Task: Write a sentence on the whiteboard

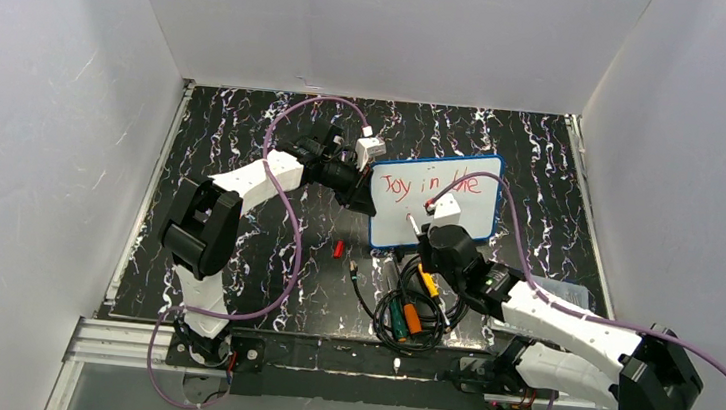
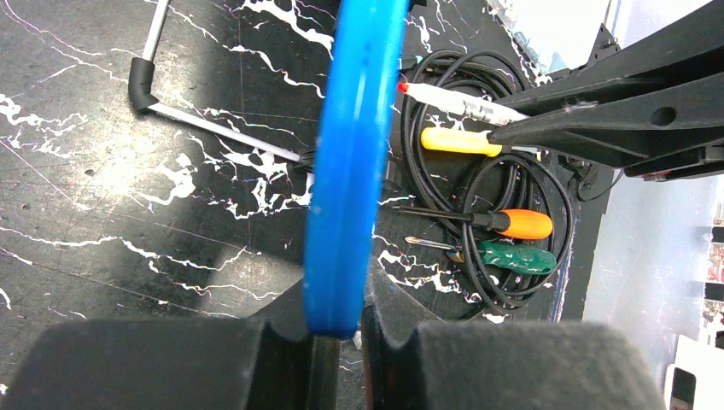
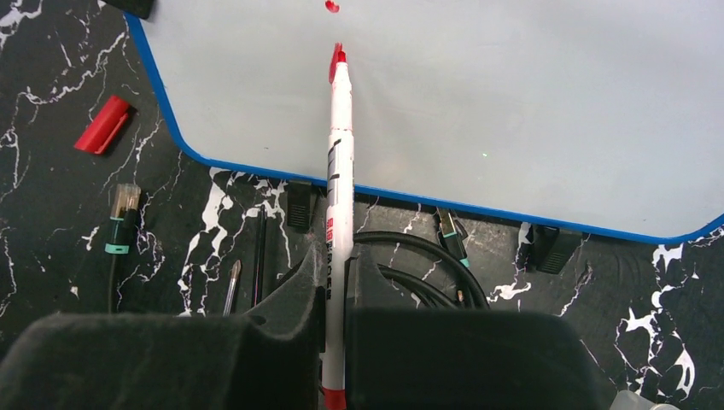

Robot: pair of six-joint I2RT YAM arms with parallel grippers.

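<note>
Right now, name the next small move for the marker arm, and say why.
Probably stroke the marker across the whiteboard to continue a second line: the right gripper holds its tip at a red stroke already begun below the red sentence, and the left gripper clamps the rim.

Bare counter runs across the upper left of the frame and along the top, behind the whiteboard. The left hand grips the board's left edge. The right hand, with its marker, crowds the bottom edge. Tangled cables and screwdrivers clog the lower middle, with a red cap just left of them.
</note>
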